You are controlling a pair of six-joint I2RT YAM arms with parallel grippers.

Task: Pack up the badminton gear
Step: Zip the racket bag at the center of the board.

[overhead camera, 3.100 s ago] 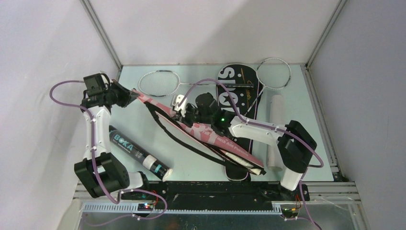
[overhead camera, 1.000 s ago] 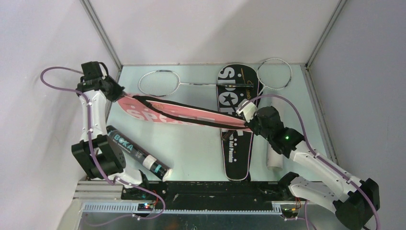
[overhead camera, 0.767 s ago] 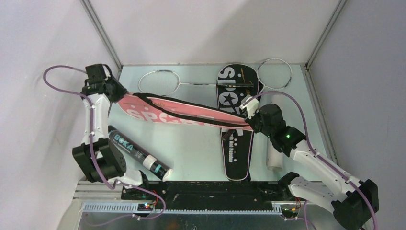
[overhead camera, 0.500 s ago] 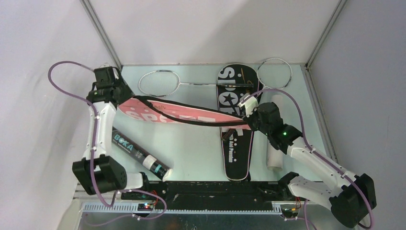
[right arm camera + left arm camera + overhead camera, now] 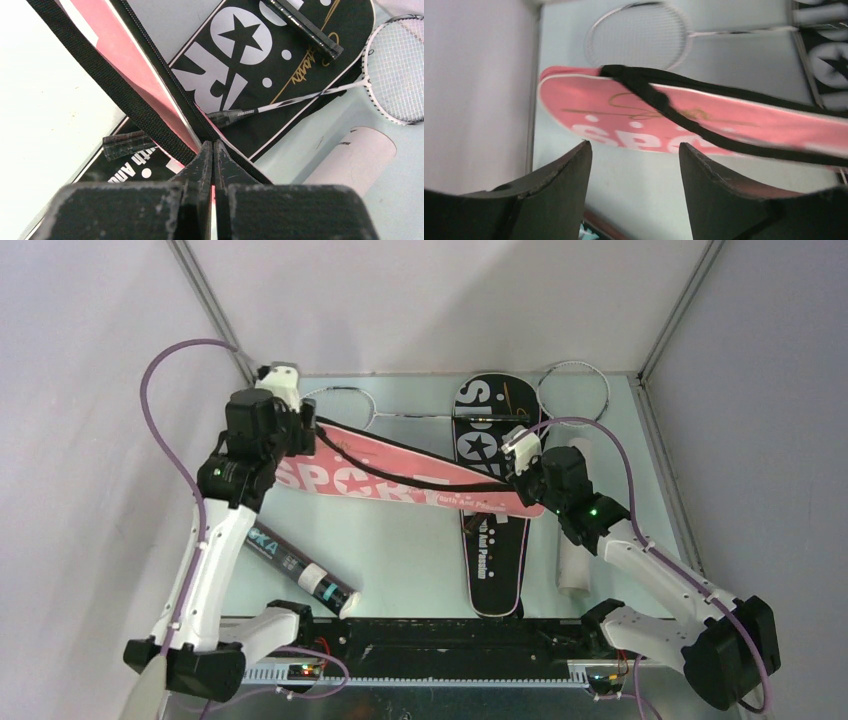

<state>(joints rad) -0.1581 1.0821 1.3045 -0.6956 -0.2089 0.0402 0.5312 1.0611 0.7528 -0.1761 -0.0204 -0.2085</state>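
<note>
Left gripper (image 5: 634, 146): we see its jaws spread, just above the broad end of the pink cover (image 5: 345, 478).
Right gripper (image 5: 213, 146): we see it pinched on the narrow end.

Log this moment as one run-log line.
left gripper: open, holding nothing, at head end of pink cover | right gripper: shut on narrow end of pink cover | pink cover: crossing over black cover

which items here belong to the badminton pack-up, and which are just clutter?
Job: pink cover, black cover, left racket, right racket, black tube, white tube.
Clutter: none visible; everything lying on the table is gear.
</note>
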